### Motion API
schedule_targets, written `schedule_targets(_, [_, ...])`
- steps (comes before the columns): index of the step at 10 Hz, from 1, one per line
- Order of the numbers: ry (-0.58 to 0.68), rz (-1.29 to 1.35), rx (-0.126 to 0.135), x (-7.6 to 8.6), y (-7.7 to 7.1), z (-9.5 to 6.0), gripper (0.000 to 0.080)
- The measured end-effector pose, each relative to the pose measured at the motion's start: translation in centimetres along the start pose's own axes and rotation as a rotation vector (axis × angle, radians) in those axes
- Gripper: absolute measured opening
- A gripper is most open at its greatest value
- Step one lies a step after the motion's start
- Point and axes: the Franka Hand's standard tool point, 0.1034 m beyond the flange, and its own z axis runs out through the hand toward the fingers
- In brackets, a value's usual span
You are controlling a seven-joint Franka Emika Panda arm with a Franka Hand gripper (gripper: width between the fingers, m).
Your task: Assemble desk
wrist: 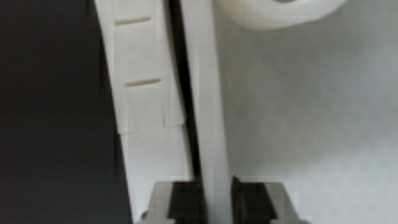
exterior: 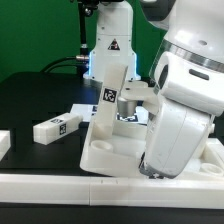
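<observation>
The white desk panel [exterior: 104, 135] lies near the middle of the table, with a tagged white leg standing up from it. My gripper [exterior: 148, 162] is shut on the panel's rim. In the wrist view the panel's thin rim runs straight between my gripper's [wrist: 214, 197] two dark fingers [wrist: 176, 203], which press on both its sides. A white rounded part [wrist: 276, 12] shows at the far end of the panel. One tagged leg [exterior: 55, 127] lies flat on the black table at the exterior view's left. A flat white tagged plate [exterior: 82, 110] lies behind it.
The white robot pedestal with the triangle sticker [exterior: 110, 45] stands behind the panel. A white rail [exterior: 60, 185] runs along the table's front edge. A small white piece [exterior: 3, 145] sits at the exterior view's far left. My arm's bulky white body [exterior: 180, 110] fills the exterior view's right.
</observation>
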Motion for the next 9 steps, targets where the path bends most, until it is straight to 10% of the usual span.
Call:
schedule_targets(2, [-0.001,0.003,0.003,-0.2,0.0,0.1,0.0062])
schedule_targets(4, [-0.005,0.016,0.011,-0.3,-0.1,-0.3,0.0434])
schedule_targets(7, [-0.036,0.062,0.071,-3.6,-0.3,-6.0,0.0634])
schedule_targets(9, [-0.04,0.232,0.065,-3.8,-0.2,-6.3,0.0645])
